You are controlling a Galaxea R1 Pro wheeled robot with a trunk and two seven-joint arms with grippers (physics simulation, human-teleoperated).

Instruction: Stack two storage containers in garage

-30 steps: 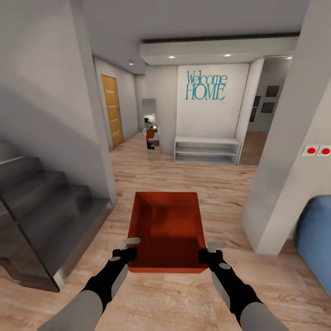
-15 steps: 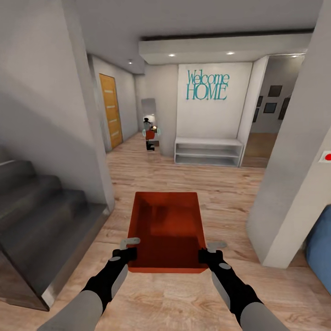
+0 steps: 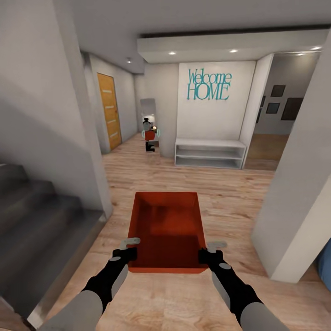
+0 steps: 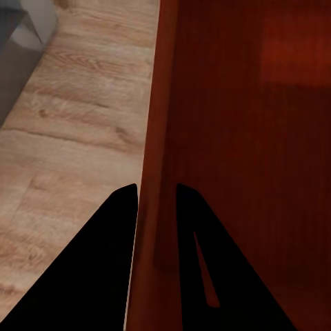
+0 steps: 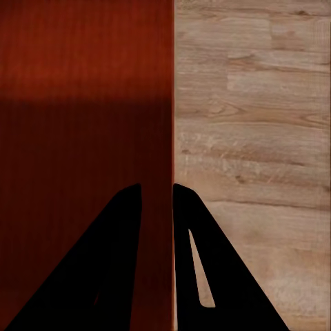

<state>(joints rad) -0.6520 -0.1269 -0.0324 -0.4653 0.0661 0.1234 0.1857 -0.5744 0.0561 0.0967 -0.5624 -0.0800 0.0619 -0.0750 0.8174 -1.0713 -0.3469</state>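
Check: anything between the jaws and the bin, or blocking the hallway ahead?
Nothing at the grip: left gripper and right gripper each pinch a side wall of the storage container. Wood floor ahead looks open; stairs and pillar flank it.

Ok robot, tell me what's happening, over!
Both hands, left hand and right hand, clamped on the orange bin walls. Bin carried level over wood floor. Hallway ahead open; stairs left, pillar right.

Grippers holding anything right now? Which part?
Both hold the orange-red open-topped plastic bin: left gripper on its left wall, right gripper on its right wall.
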